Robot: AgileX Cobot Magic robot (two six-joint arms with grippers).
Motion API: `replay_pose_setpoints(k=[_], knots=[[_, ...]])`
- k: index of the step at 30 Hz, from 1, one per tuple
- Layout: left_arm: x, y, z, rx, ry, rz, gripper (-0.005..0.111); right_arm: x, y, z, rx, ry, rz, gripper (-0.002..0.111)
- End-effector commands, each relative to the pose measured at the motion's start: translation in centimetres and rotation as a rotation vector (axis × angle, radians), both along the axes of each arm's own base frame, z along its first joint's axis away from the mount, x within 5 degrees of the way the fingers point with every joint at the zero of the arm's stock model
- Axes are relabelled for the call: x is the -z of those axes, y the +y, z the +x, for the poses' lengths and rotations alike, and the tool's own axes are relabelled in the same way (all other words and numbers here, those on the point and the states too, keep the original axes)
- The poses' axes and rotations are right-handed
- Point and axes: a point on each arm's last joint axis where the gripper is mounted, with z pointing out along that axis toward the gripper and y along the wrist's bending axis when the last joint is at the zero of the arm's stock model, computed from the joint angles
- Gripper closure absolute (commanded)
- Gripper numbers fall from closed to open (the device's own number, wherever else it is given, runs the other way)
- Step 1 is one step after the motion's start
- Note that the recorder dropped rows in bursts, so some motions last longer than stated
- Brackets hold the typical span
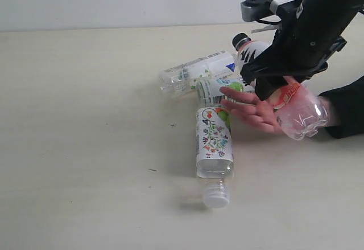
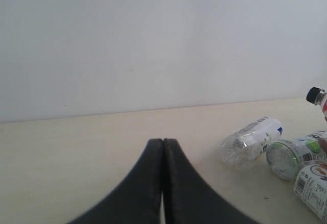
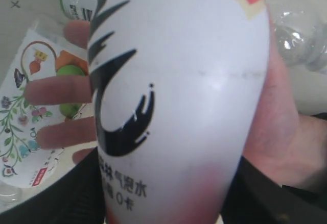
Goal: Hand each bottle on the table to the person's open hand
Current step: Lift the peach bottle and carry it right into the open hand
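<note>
My right gripper [image 1: 272, 86] is shut on the pink bottle [image 1: 298, 112], whose black cap [image 1: 241, 38] points to the back. It holds the bottle tilted just over the person's open hand [image 1: 253, 112]. In the right wrist view the bottle [image 3: 179, 91] fills the frame between my right gripper's [image 3: 163, 196] black fingers, with the palm [image 3: 278, 132] behind it. The floral-label bottle [image 1: 214, 142], green-dot-label bottle [image 1: 213, 89] and slim white-label bottle [image 1: 196, 70] lie on the table [image 1: 85, 147]. My left gripper [image 2: 163, 143] is shut and empty, out of the exterior view.
The person's black sleeve [image 1: 347, 107] rests on the table at the right edge. The three lying bottles cluster beside the hand's fingertips; the floral one's white cap [image 1: 216, 195] points to the front. A pale wall [image 2: 153, 40] rises behind the table.
</note>
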Motion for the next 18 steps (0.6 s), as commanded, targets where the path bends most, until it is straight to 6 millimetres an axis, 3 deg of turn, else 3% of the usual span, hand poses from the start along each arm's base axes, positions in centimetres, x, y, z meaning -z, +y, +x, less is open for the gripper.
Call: replay_pose_setpoints(k=[1,13,18], knots=[[0.1,0.0,0.0,-0.004,0.004,-0.006,0.107,0.6,-0.2,0.5,0.028,-0.008,-0.01,0.108],[0.1,0.0,0.0,-0.004,0.004,-0.006,0.107,2.8,0.0,1.0,0.029,0.061,-0.034,0.107],[0.1,0.0,0.0,-0.004,0.004,-0.006,0.107,2.8,0.0,0.9,0.029,0.065,-0.035,0.091]])
